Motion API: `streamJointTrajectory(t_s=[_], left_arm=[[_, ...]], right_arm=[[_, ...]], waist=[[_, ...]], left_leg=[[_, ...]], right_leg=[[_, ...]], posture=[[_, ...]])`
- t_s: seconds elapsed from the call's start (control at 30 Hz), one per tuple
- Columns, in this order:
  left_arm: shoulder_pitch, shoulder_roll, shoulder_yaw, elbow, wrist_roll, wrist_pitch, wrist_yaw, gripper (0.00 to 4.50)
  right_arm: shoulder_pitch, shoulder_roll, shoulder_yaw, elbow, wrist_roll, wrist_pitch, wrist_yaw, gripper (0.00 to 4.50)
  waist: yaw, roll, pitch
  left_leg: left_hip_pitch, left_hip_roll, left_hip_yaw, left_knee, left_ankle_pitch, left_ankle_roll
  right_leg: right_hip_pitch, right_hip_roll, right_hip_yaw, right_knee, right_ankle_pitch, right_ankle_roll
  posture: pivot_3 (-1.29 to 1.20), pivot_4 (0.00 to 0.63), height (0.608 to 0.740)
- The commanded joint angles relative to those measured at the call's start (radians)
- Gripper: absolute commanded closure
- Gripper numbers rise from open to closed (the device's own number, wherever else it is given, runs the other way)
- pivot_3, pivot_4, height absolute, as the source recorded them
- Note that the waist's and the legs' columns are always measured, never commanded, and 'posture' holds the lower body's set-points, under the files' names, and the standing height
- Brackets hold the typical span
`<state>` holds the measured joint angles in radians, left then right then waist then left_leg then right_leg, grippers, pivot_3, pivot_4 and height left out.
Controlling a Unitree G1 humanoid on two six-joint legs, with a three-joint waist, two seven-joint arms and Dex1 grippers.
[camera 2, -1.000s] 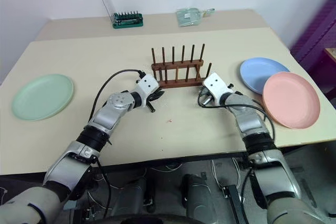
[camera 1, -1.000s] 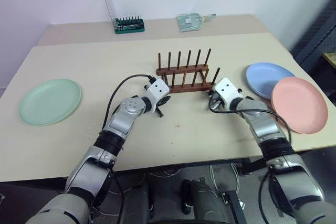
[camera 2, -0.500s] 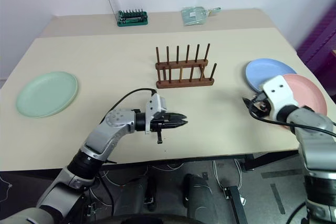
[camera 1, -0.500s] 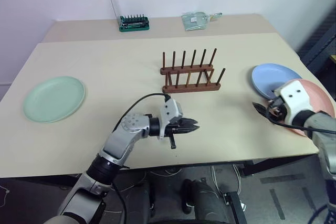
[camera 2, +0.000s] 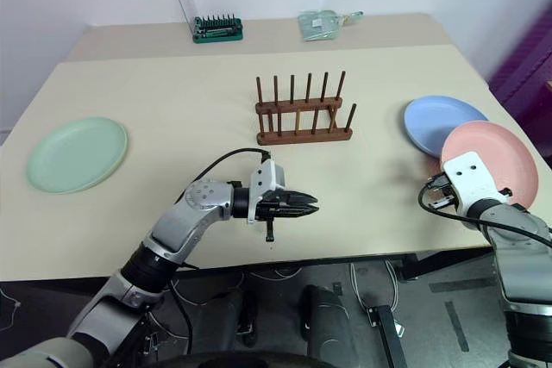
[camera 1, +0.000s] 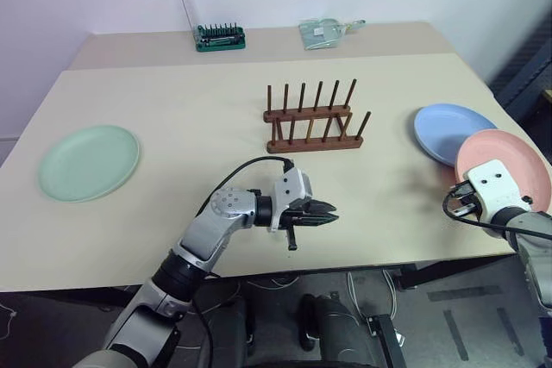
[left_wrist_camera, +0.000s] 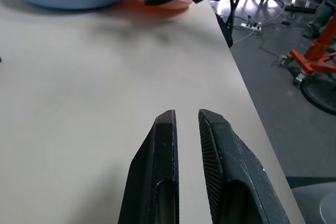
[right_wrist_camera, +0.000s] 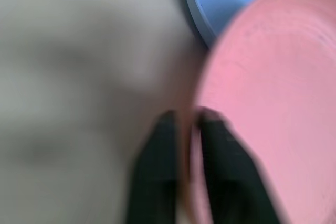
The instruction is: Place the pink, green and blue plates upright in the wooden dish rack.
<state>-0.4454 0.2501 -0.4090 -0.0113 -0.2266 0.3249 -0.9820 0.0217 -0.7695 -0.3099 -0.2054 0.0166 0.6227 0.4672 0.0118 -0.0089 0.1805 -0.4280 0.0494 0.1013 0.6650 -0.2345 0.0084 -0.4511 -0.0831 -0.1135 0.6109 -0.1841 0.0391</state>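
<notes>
The right gripper (right_wrist_camera: 184,124) pinched the pink plate's (camera 1: 517,161) rim; the left gripper (camera 1: 332,213) was nearly closed, holding nothing.

My right gripper (right_wrist_camera: 184,124) gone from the rack (camera 1: 313,118) out toward 4 o'clock, now pinching the pink plate's (camera 1: 513,165) rim, my left gripper (camera 1: 332,213) moved toward 4 o'clock, pointing right

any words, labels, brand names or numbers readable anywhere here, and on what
No text can be read anywhere.
Small clear packet at the table's far edge: any print is too small to read.
Green tool holder with clear back: no legible marking.
Salmon pink round plate, light blue round plate, pale mint green round plate: plain, unmarked.
</notes>
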Motion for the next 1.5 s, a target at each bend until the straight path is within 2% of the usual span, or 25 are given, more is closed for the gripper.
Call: streamJointTrajectory(t_s=[0.03,0.27,0.33,0.4,0.47,0.57,0.63,0.8,1.03,1.17,1.47,1.5], left_arm=[[0.002,0.000,-0.001,-0.015,0.003,-0.020,-0.005,3.86],[0.001,0.009,0.005,-0.014,0.001,-0.018,-0.005,3.86],[-0.006,0.012,0.011,-0.003,0.005,-0.024,0.000,3.86],[-0.014,0.015,0.029,0.013,0.007,-0.030,0.013,3.86],[-0.023,0.017,0.050,0.028,0.006,-0.034,0.029,3.86],[-0.035,0.015,0.063,0.045,0.005,-0.038,0.040,3.86],[-0.038,0.021,0.080,0.046,0.006,-0.039,0.049,3.86],[-0.026,0.034,0.110,0.032,0.003,-0.033,0.073,3.86],[0.023,0.054,0.144,-0.031,-0.011,-0.006,0.115,3.86],[0.040,0.063,0.149,-0.056,-0.015,0.008,0.124,3.86],[0.043,0.069,0.155,-0.071,-0.016,0.018,0.134,3.86],[0.040,0.068,0.155,-0.071,-0.016,0.019,0.134,3.86]], right_arm=[[0.008,-0.020,-0.001,-0.018,-0.030,-0.018,-0.015,4.46],[0.008,-0.119,-0.016,-0.132,-0.098,-0.052,0.008,4.46],[-0.063,-0.148,-0.024,-0.180,-0.047,-0.105,0.059,4.46],[-0.218,-0.102,-0.028,-0.244,0.118,-0.085,0.125,4.46],[-0.409,-0.020,-0.018,-0.273,0.331,0.013,0.174,4.46],[-0.526,0.025,-0.012,-0.261,0.472,0.088,0.220,4.46],[-0.684,0.106,-0.009,-0.145,0.608,0.137,0.237,4.46],[-0.906,0.227,-0.042,0.174,0.766,0.210,0.256,4.46],[-0.977,0.217,-0.021,0.454,0.784,0.228,0.339,4.46],[-0.990,0.210,-0.002,0.511,0.759,0.220,0.356,4.46],[-1.015,0.222,-0.072,0.654,0.787,0.249,0.328,4.46],[-1.012,0.221,-0.076,0.664,0.785,0.244,0.334,3.88]], waist=[[0.001,0.000,0.000],[-0.001,0.001,0.001],[-0.006,0.001,0.001],[-0.015,0.001,0.003],[-0.027,0.001,0.006],[-0.016,-0.002,0.008],[-0.007,-0.002,0.008],[0.002,0.000,0.008],[0.000,0.000,0.008],[0.000,0.000,0.008],[0.000,0.000,0.008],[0.001,0.000,0.008]], left_leg=[[0.000,0.000,0.000,0.000,0.000,0.000],[0.000,0.000,0.000,0.000,-0.001,-0.002],[0.000,0.000,0.000,0.000,-0.001,-0.002],[0.000,0.000,0.000,0.000,-0.001,-0.002],[0.000,0.000,-0.002,0.000,-0.001,-0.001],[-0.001,0.000,-0.009,-0.002,0.001,0.001],[-0.003,-0.001,-0.012,-0.002,0.001,0.001],[-0.011,-0.002,-0.010,0.002,0.001,0.001],[-0.013,-0.003,-0.010,0.003,0.001,0.001],[-0.012,-0.002,-0.010,0.003,0.001,0.001],[-0.012,-0.002,-0.010,0.003,0.001,0.001],[-0.012,-0.002,-0.010,0.003,0.001,0.001]], right_leg=[[0.000,0.000,0.000,0.000,0.000,0.000],[-0.001,0.000,0.000,0.000,0.000,0.000],[-0.001,0.000,0.000,0.000,0.000,0.000],[-0.002,0.001,0.000,0.000,0.000,0.000],[-0.003,0.002,0.000,0.000,0.000,0.000],[-0.003,0.005,-0.001,0.001,0.000,-0.001],[-0.002,0.005,-0.005,0.001,-0.001,-0.003],[-0.010,0.002,-0.004,0.004,0.003,-0.004],[-0.010,0.001,-0.004,0.004,0.004,-0.003],[-0.011,0.003,-0.004,0.006,0.005,-0.003],[-0.011,0.003,-0.004,0.007,0.005,-0.003],[-0.011,0.003,-0.004,0.007,0.005,-0.003]], posture=[[0.00,0.150,0.730],[0.00,0.150,0.730],[0.00,0.150,0.730],[0.00,0.150,0.730],[0.00,0.150,0.730],[0.00,0.150,0.730],[0.00,0.150,0.730],[0.00,0.150,0.730],[0.00,0.150,0.730],[0.00,0.150,0.730],[0.00,0.150,0.730],[0.00,0.150,0.730]])
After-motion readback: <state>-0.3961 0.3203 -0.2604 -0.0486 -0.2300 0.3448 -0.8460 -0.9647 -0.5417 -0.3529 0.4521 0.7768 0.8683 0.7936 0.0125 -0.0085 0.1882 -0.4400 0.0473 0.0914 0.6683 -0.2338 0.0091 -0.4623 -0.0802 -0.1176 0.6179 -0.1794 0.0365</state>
